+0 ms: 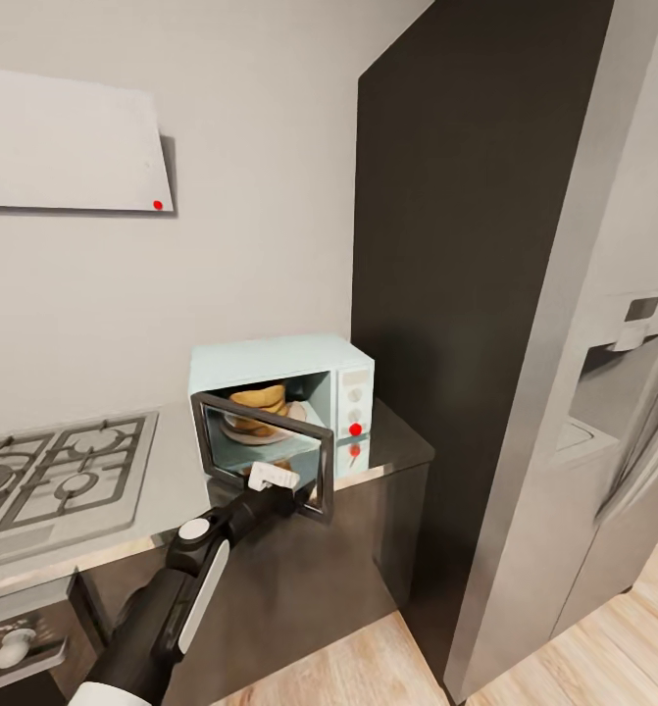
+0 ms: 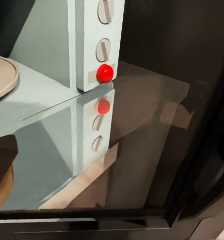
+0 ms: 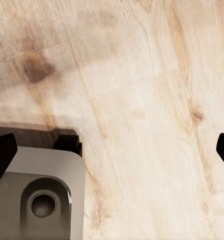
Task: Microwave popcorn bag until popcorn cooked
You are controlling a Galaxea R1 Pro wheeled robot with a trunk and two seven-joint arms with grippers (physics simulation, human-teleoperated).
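The left claw [image 1: 270, 478], grip state unclear, sat at the half-open door [image 1: 270, 453]; beyond it, the bag [image 1: 259, 404] was inside. Push steadily shut.

A gas hob [image 1: 59, 471], grey hood [image 1: 69, 142], tall fridge [image 1: 603, 412], wood floor [image 3: 142, 75].

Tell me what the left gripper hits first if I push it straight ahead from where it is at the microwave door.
Probably the glass of the open microwave door: the left gripper sits right at it, and its wrist camera looks through the pane toward the red button on the microwave panel. Depth is unclear.
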